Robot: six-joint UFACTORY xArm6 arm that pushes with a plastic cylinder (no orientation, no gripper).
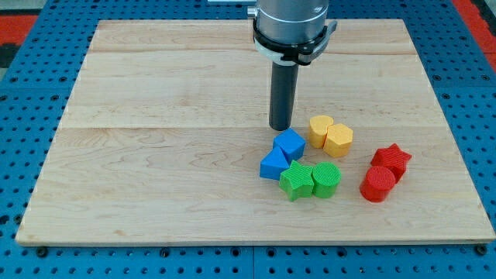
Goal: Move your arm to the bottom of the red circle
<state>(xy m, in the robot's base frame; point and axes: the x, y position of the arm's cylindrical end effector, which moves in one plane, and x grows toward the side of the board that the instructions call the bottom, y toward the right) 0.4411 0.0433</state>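
While my tip (280,127) rests just beyond the blue plastic cube (290,144), with no gripper to open or close, your red plastic cylinder (377,184) sits near the right, touching the red star block (391,160). Cutting straight across risks scattering the yellow blocks (330,134) or nudging the cylinder.

A pale wooden board (170,147) of joined planks lay flat, filling most of the view. Around it on every side ran a blue surface (23,256) pierced with rows of small holes. Red patches (473,12) showed at the top corners. The light was even and bright.
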